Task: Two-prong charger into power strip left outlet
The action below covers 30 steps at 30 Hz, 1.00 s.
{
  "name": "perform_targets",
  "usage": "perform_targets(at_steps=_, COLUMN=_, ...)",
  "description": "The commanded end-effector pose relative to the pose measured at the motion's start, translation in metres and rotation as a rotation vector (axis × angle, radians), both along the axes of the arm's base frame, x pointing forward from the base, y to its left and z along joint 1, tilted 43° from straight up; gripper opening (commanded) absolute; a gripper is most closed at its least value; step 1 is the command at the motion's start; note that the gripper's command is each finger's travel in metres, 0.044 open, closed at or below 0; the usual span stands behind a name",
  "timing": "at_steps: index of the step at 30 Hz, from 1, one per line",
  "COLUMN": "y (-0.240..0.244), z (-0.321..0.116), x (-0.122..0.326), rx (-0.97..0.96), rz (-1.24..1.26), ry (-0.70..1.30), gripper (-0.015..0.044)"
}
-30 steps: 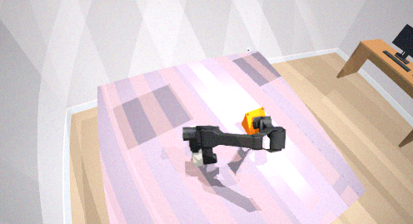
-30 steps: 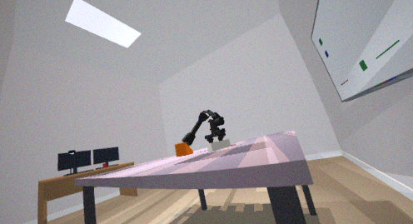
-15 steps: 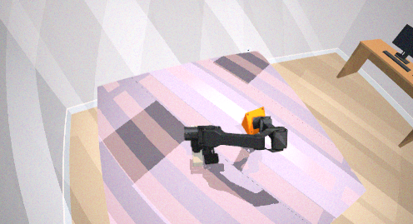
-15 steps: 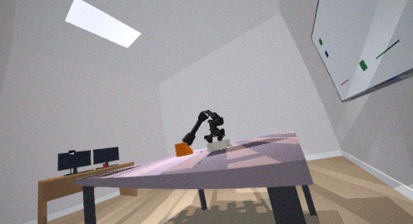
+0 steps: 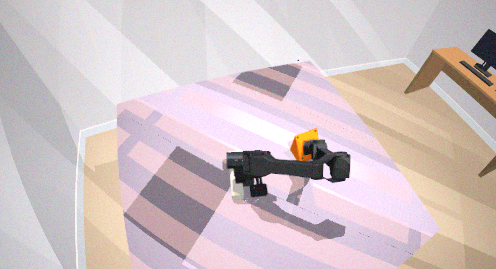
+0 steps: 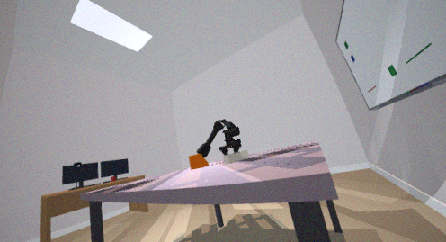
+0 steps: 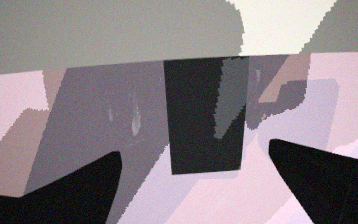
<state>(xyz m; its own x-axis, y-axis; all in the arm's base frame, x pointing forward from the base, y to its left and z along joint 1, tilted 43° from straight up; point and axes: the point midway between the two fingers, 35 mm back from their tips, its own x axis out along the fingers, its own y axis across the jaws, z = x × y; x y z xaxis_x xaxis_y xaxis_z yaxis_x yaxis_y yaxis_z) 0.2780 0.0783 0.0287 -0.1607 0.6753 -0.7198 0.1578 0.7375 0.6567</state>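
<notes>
The power strip is a pale block across the top of the wrist view. It also shows at the arm's far end as a pale block. Its outlets are out of the wrist view. The charger, a black block, shows just below the strip's edge in the wrist view. Its upper end meets that edge, its prongs are not visible, and whether they are in an outlet cannot be told. My gripper is open and empty, with one finger on each side of the charger's lower part and a gap on both sides.
The pink and lilac striped table carries the arm. An orange mount stands at the arm's base. A wooden desk with monitors stands apart from the table. Patches of shadow cross the table top.
</notes>
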Motion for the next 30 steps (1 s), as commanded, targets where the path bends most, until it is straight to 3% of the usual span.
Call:
perform_targets(at_steps=1, y=0.0, z=0.0, x=-0.006, rx=0.0, rz=0.0, ry=0.001, gripper=0.044)
perform_targets(at_steps=30, y=-0.001, z=0.008, x=-0.031, rx=-0.008, rz=-0.027, ry=-0.024, gripper=0.044)
